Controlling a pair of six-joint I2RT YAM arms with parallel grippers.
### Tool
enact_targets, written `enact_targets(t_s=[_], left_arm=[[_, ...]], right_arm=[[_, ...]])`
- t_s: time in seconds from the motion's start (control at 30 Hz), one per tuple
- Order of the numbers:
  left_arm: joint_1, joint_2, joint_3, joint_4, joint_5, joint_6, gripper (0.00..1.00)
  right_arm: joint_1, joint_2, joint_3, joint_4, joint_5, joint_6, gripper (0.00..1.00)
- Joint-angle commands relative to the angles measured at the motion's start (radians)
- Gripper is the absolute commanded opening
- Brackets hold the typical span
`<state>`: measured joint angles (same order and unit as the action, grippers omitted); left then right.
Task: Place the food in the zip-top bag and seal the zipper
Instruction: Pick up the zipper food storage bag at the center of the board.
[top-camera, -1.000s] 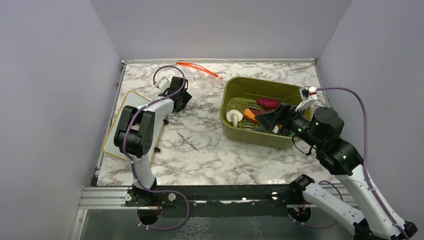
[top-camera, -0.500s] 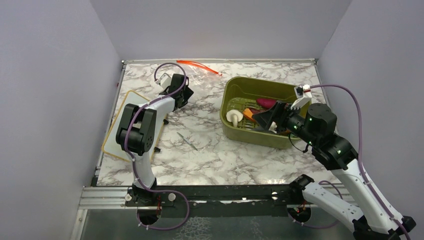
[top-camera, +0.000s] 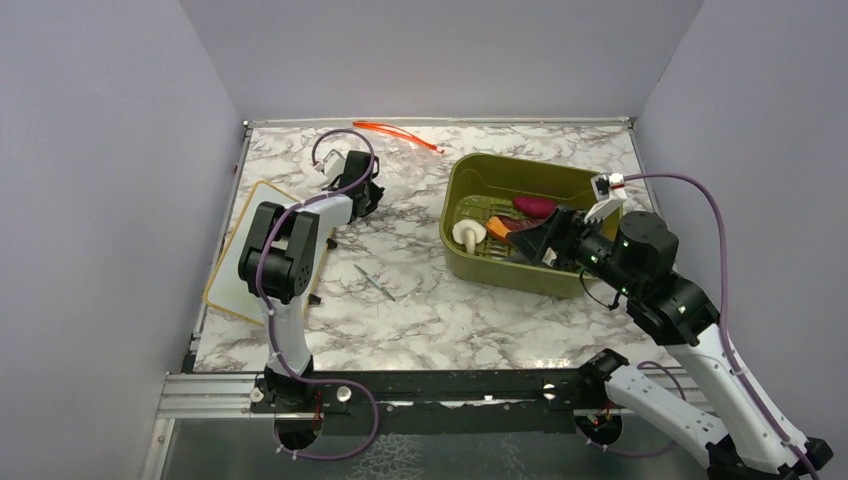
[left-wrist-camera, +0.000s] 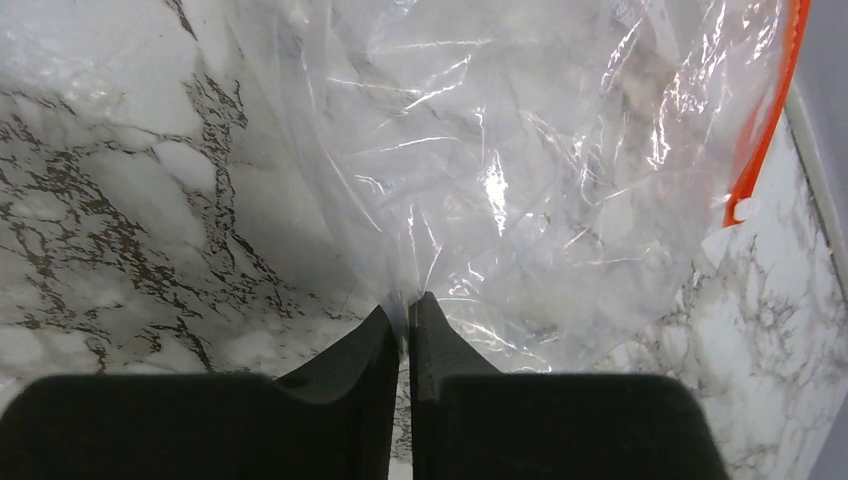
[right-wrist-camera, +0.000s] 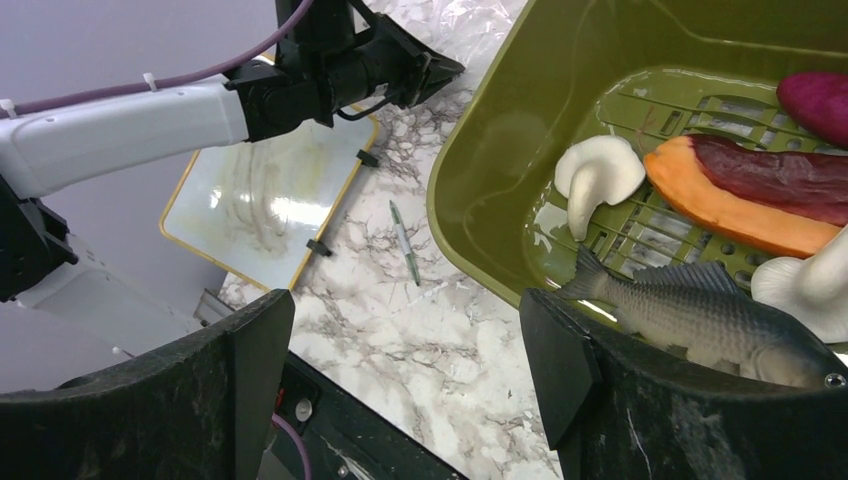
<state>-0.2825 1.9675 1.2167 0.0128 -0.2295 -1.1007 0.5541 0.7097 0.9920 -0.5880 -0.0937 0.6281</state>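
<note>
zip-top bag (left-wrist-camera: 500, 180): clear and crinkled, lying on the table (left-wrist-camera: 100, 200) and spreading ahead of the left jaws; its near edge is gathered at their tips.
left jaws: together, clamped on that gathered fold of film.
zipper (left-wrist-camera: 765, 130): red-orange strip along the bag's far right edge, well ahead and to the right of the left jaws.
right jaws: wide apart, gripping nothing, hanging over the near rim of the tub.
tub (right-wrist-camera: 500, 150): olive-green; its near wall runs behind the right finger of the right jaws.
fish (right-wrist-camera: 700, 310): in the tub, nearest the right jaws, just beside their right finger.
white mushroom (right-wrist-camera: 598, 175): on the tub's grate, ahead of the fish.
orange crescent slice (right-wrist-camera: 730, 205): just right of the mushroom, its upper side dark red.
purple piece (right-wrist-camera: 822, 100): farthest ahead, at the view's right edge.
pen (right-wrist-camera: 404, 240): on the table ahead, within the gap of the right jaws.
board (right-wrist-camera: 270, 190): white, tan-rimmed, ahead of their left finger.
</note>
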Motion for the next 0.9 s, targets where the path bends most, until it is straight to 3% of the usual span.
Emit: enact_targets(t_s=[0.0, 0.3, 0.57, 0.87], left_arm=[[0.008, -0.046, -0.011, 0.019, -0.022, 0.033, 0.01], [0.013, -0.146, -0.031, -0.070, -0.082, 0.117, 0.00], [0.013, -0.256, -0.043, -0.183, -0.048, 0.283, 0.00], [0.010, -0.497, -0.112, -0.291, -0.017, 0.459, 0.00]], right_arm=[[-0.005, -0.046, -0.038, -0.018, -0.012, 0.007, 0.84], [-0.005, -0.046, -0.053, 0.003, -0.041, 0.008, 0.83], [-0.005, 0.027, -0.049, 0.037, -0.254, -0.043, 0.84], [-0.005, 0.047, -0.038, 0.063, -0.285, -0.047, 0.86]])
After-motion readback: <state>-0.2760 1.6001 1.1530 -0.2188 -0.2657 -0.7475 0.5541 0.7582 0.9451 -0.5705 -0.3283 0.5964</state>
